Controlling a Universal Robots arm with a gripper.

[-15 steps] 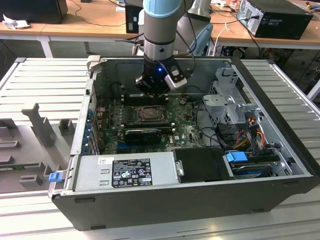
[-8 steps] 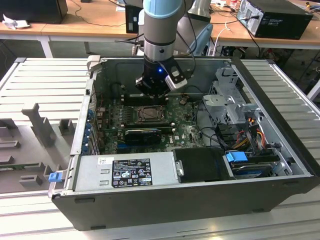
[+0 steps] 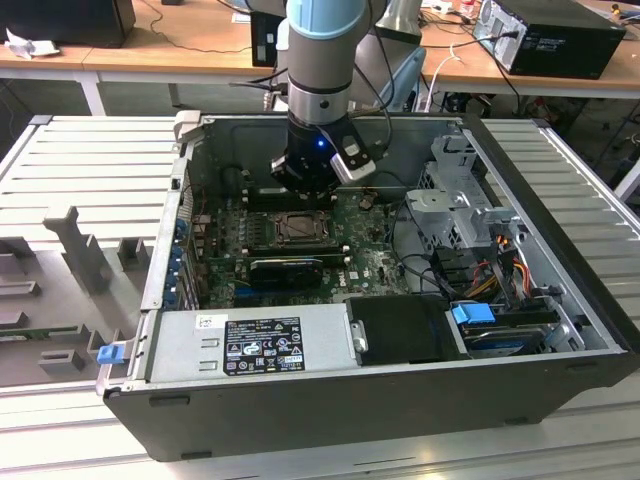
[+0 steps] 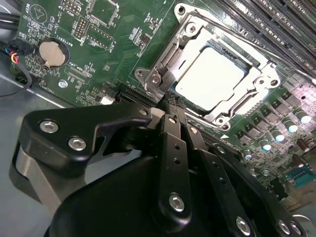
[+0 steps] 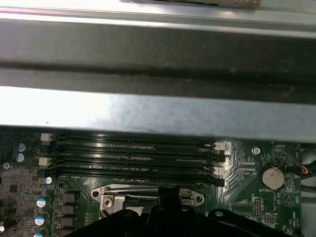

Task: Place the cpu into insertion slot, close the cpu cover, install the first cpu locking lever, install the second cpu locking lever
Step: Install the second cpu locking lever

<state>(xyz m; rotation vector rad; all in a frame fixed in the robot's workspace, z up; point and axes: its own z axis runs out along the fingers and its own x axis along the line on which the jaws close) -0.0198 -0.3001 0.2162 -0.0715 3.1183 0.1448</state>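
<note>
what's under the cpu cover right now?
The cpu sits in the slot, its pale top showing through the window of the closed cover. Its edges and the contacts beneath are hidden.

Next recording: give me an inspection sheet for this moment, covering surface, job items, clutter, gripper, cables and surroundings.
Surface: open computer case lying on a ribbed metal table.
Job's things: cpu seated in the insertion slot; cpu cover closed over it, framing the chip.
Clutter: grey fixtures on the exterior view's left.
Gripper: gripper shut, fingertips at the socket's edge.
Cables: coloured wires inside the case; cables on the desks behind.
Surroundings: wooden desks with equipment.
</note>
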